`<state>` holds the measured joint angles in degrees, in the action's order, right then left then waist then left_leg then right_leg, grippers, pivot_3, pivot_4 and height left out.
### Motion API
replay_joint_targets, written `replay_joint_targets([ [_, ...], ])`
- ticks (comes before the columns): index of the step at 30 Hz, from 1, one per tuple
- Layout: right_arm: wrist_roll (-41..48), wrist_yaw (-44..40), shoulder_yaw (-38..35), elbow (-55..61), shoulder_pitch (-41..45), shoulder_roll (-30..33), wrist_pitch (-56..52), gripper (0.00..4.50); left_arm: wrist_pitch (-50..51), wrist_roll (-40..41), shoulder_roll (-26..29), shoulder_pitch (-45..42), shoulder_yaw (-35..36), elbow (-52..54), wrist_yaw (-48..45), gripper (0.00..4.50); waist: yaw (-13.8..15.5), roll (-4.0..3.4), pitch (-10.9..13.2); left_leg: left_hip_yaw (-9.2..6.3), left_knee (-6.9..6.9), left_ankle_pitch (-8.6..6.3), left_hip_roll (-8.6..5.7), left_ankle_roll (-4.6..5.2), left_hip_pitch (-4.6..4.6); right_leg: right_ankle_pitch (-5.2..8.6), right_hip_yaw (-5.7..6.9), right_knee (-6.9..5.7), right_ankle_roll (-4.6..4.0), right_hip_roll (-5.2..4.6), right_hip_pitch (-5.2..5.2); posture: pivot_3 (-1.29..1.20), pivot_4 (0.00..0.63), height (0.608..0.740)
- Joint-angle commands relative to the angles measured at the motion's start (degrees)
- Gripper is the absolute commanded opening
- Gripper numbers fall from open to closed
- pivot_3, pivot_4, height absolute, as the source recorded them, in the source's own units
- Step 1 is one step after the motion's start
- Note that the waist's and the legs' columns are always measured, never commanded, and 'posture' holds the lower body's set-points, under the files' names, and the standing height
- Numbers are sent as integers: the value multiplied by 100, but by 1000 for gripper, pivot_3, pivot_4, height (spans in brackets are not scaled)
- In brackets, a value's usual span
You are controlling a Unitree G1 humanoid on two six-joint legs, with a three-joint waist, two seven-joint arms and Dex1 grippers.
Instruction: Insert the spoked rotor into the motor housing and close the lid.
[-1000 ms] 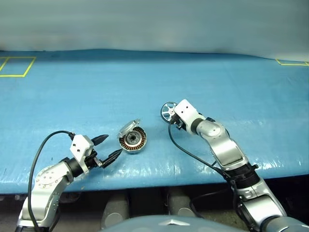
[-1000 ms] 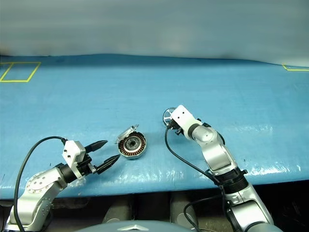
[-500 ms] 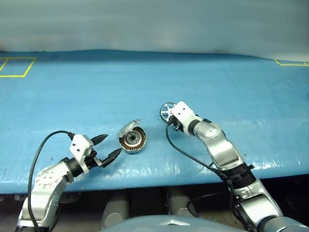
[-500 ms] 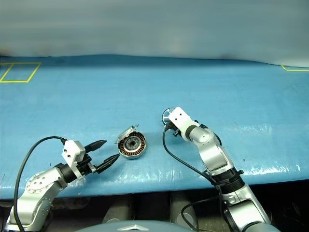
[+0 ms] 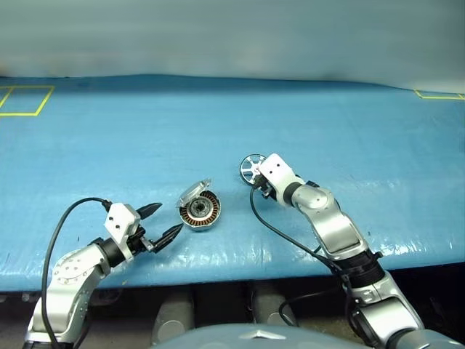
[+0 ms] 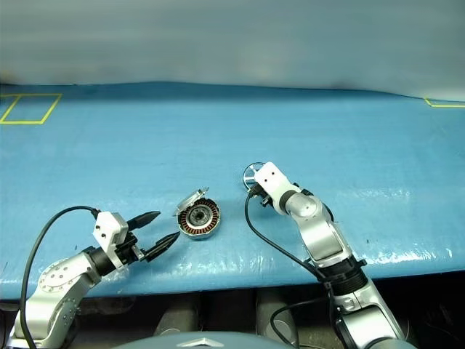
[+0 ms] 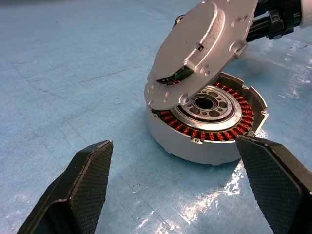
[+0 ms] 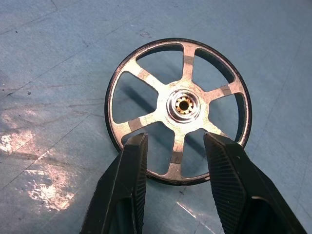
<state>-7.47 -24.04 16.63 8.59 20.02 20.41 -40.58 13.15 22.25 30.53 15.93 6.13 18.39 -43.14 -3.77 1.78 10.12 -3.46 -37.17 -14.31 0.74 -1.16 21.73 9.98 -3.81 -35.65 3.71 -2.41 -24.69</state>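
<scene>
We find the motor housing (image 5: 200,212) resting on the blue desk (image 5: 109,138) near its front edge, copper windings exposed, with the lid (image 7: 202,48) propped up on its hinge and tilted over one side of the cup; in our judgement it stands raised so that the cavity stays free to receive the wheel; the left end effector (image 5: 161,222) sits just beside the housing, fingers spread wide and holding nothing, apparently stationed to steady the cup or to press the lid down afterwards; the spoked rotor (image 8: 179,108) is well apart from the housing, to its right; the right end effector (image 8: 173,163) has its fingers partly closed across the near rim, one spoke between them; whether they actually pinch the rim we cannot tell; insertion is not yet done.
</scene>
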Motion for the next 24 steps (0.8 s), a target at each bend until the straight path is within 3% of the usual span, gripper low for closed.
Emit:
replay_joint_targets([
  [1,119,-10,-143,78,-35,-87,-65,1927,-116,-61,39,-21,33,119,1,4412,-3,0,0,0,0,0,0,0,0,0,0,0,0,0,0,0,150,740],
  [4,135,54,-163,-130,-1,-163,-65,1756,-120,-87,24,-46,39,102,-5,4412,-5,0,0,0,0,0,0,0,0,0,0,0,0,0,0,0,150,740],
  [6,139,105,-196,-223,21,-217,-70,1317,-129,-107,21,-60,46,92,-1,4412,-6,0,0,0,0,0,0,0,0,0,0,0,0,0,0,0,150,740],
  [10,162,96,-230,-223,5,-285,-69,30,-127,-105,16,-65,70,85,-4,4412,-3,0,0,0,-1,0,0,0,0,0,0,-1,0,0,1,0,150,740],
  [16,311,124,-467,-1,-131,-376,-18,30,-156,-92,16,-57,95,73,-29,4412,-2,0,0,0,1,0,0,0,0,0,0,-1,0,0,0,0,150,740],
  [24,1758,-706,-1226,1096,-600,-485,84,30,-287,-36,-13,-112,78,10,-153,4412,-2,-7,4,-2,1,0,1,0,8,0,0,0,0,0,-5,0,150,740],
])
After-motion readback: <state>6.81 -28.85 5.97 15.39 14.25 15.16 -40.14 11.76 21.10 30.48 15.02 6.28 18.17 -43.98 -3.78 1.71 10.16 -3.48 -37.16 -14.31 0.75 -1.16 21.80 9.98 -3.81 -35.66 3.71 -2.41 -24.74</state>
